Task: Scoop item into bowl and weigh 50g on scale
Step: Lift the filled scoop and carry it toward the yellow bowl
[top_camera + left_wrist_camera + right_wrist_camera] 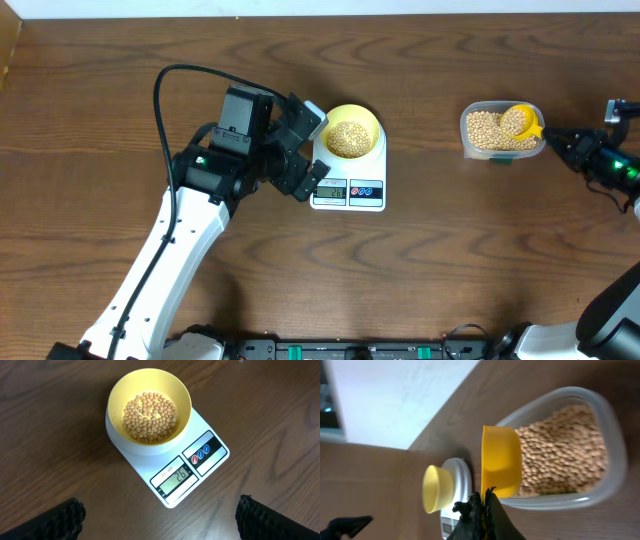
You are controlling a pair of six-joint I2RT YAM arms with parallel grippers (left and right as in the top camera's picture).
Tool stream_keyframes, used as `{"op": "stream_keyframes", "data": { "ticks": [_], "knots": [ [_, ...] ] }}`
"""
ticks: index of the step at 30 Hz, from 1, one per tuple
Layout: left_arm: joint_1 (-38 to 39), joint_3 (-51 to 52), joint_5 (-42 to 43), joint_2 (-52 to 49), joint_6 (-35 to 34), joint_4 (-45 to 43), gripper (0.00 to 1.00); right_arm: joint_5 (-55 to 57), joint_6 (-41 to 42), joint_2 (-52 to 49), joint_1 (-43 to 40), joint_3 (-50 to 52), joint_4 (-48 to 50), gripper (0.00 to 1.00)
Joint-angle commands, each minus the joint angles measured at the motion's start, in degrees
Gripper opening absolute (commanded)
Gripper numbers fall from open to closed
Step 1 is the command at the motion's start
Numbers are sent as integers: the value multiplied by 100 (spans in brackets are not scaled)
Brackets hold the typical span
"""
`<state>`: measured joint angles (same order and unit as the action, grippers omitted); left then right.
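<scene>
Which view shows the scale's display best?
Left wrist: the display faces the camera, close and sharp, with legible digits. Overhead shows it tiny, with the digits unclear. Right wrist shows only a blurred part of the scale, far off, and the display is unreadable.

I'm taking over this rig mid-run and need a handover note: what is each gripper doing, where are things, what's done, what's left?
Left gripper: open, holding nothing, beside the scale.
Right gripper: fingers shut on the handle of the yellow scoop, which is at the clear tub of beans.
Bowl: standing on the scale, with beans covering its bottom.
Done: part of the load is in; the display reads 26.
Left: carry more scoops across to the bowl until the display shows 50, probably small ones near the end.
</scene>
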<state>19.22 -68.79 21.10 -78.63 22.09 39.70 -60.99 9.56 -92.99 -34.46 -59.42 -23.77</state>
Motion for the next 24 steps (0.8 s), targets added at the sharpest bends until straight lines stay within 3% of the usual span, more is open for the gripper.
{"op": "stream_keyframes", "data": {
  "ticks": [1,12,24],
  "knots": [
    [-17,33,76,87,-52,17,98,-813,-94,-46,-26,33,81,1],
    [-17,33,76,87,-52,15,98,-1012,184,-46,101,33,142,1],
    [-17,33,76,87,-52,15,98,-940,1217,-46,885,33,1123,1]
  ]
}}
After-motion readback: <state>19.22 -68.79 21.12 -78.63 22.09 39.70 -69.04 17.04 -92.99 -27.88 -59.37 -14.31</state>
